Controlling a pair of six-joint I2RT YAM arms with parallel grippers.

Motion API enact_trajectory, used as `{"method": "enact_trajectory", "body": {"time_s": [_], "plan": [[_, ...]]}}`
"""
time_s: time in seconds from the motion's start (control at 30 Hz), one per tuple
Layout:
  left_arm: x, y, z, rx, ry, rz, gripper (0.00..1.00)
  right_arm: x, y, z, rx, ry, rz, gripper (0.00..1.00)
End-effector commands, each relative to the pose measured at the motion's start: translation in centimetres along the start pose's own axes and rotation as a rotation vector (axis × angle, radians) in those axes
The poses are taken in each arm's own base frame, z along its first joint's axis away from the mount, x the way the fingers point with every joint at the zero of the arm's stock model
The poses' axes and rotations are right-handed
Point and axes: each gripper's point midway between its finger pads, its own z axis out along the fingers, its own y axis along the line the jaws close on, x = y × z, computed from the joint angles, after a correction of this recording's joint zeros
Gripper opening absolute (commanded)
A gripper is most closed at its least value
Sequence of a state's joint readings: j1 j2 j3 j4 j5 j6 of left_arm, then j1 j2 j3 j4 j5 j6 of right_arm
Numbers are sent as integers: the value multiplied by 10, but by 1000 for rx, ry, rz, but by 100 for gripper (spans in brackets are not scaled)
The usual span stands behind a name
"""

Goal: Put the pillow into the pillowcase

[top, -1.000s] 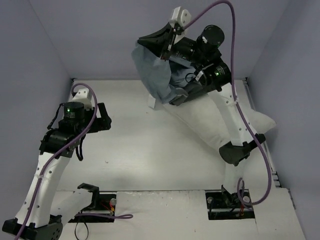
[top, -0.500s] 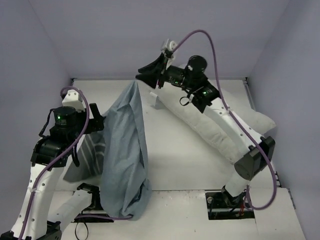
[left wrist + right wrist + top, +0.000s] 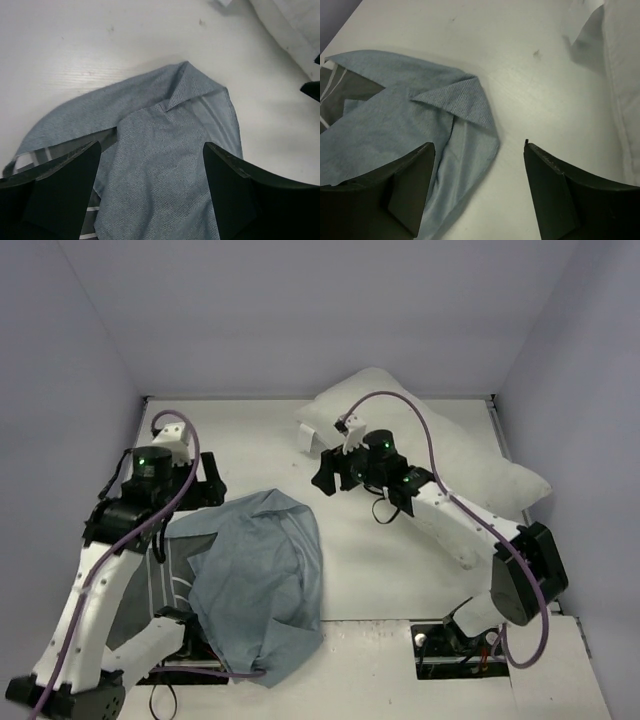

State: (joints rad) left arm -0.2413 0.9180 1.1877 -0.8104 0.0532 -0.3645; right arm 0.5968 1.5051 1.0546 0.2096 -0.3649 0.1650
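Since the drop half a second ago, the pillowcase (image 3: 255,570) has landed in a crumpled heap at the near left of the table (image 3: 380,550). Its pale blue-grey woven reverse faces up, dark striped fabric shows along its left edge, and one folded corner points toward the pillow (image 3: 480,460). That lies well apart at the far right, long axis slanting from far centre to the right edge, tag (image 3: 305,435) end toward centre; soft, white, puffy. I see the right gripper (image 3: 325,472), which held the sack aloft a second ago, now low between the two, jaws spread, empty. The left gripper (image 3: 205,485) hangs over the heap, jaws spread, holding nothing.
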Motion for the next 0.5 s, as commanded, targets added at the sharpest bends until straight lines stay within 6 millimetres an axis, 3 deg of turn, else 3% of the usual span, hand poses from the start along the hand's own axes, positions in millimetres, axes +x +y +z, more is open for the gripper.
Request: {"method": "enact_trajectory", "body": {"time_s": [0.0, 0.07, 0.17, 0.33, 0.47], "plan": [[18, -20, 40, 73, 153, -33, 79, 3, 28, -12, -39, -51, 64, 68], [27, -21, 63, 56, 222, -22, 79, 41, 25, -11, -6, 16, 120, 69], [37, -26, 92, 51, 287, 9, 79, 80, 22, -11, 53, 82, 174, 72], [62, -30, 133, 38, 425, 15, 79, 118, 30, -10, 74, 156, 227, 76], [72, -39, 152, 59, 475, 17, 79, 146, 38, -8, 100, 210, 252, 76]]}}
